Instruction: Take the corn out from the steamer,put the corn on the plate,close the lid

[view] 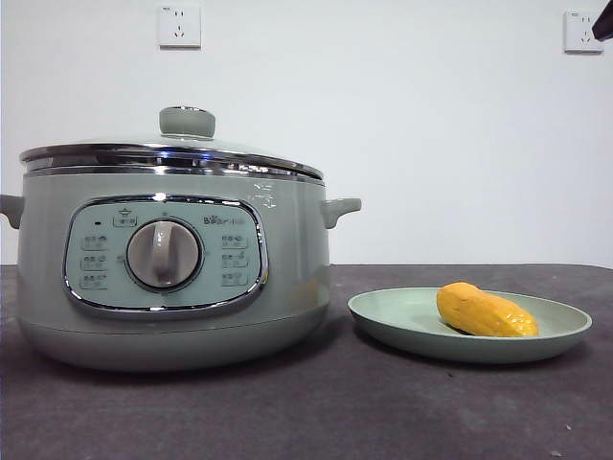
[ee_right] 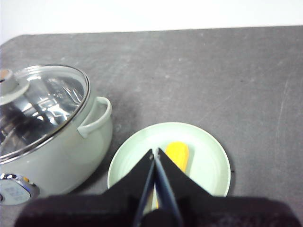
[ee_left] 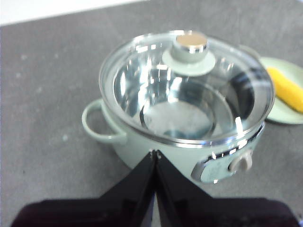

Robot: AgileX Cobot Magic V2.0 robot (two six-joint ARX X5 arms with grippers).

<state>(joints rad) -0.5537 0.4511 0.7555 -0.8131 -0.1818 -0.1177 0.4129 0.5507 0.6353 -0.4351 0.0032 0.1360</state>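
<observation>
The pale green steamer (view: 172, 268) stands on the left with its glass lid (view: 172, 153) resting closed on the rim. To its right the corn (view: 485, 310) lies on the pale green plate (view: 383, 311). Seen from the left wrist, my left gripper (ee_left: 155, 153) is shut and empty, held high above the steamer (ee_left: 142, 146) and lid (ee_left: 189, 85); the pot inside looks bare. High over the plate (ee_right: 208, 156) and corn (ee_right: 177, 153), my right gripper (ee_right: 155, 151) is shut with nothing in it. A black tip (view: 603, 21) shows at the top right corner of the front view.
The dark grey table (view: 306, 412) carries the steamer and plate. A white wall with two sockets (view: 179, 25) stands behind. The steamer's side handle (view: 340, 208) points toward the plate.
</observation>
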